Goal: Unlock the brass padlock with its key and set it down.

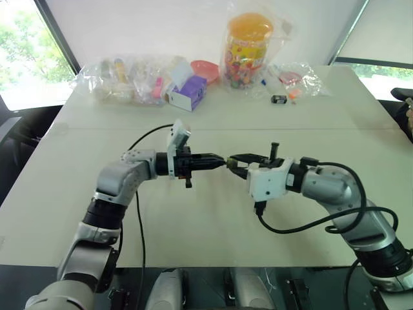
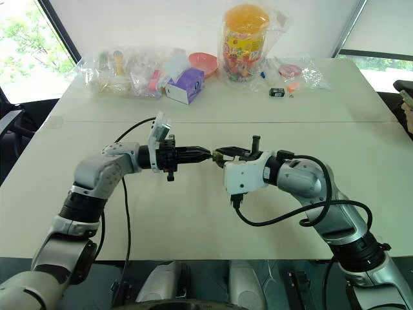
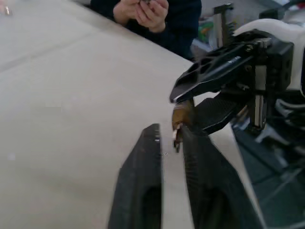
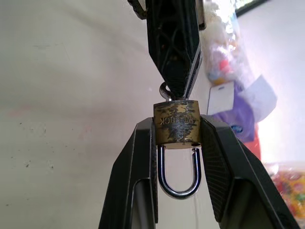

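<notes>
Both hands meet tip to tip above the middle of the white desk (image 1: 213, 226), well clear of its surface.

The right hand (image 4: 177, 138) is clamped on the brass padlock (image 4: 176, 123). We see its 2 fingers pressing the flat sides of the body, the silvery shackle (image 4: 177, 179) hanging back between the fingers toward the wrist. The shackle's one leg sits in the body; at the other leg we see a small gap at the body's edge. We cannot say for certain it is released.

The left hand (image 3: 167, 138) points at the padlock from the opposite side. Its 2 fingers stand slightly apart, with a narrow slit between the tips. The key (image 3: 177, 138) shows as a small silvery bit at the keyway end of the padlock, against the tip of one left finger. Whether the fingers pinch it we cannot tell.

Beyond the padlock, along the far edge of the desk: a clear jar with an orange lid (image 1: 247, 48), a purple and white box (image 1: 189, 92), and clear bags of small items (image 1: 126, 81). A person's hands (image 3: 143, 12) appear at the desk's edge in the left wrist view.
</notes>
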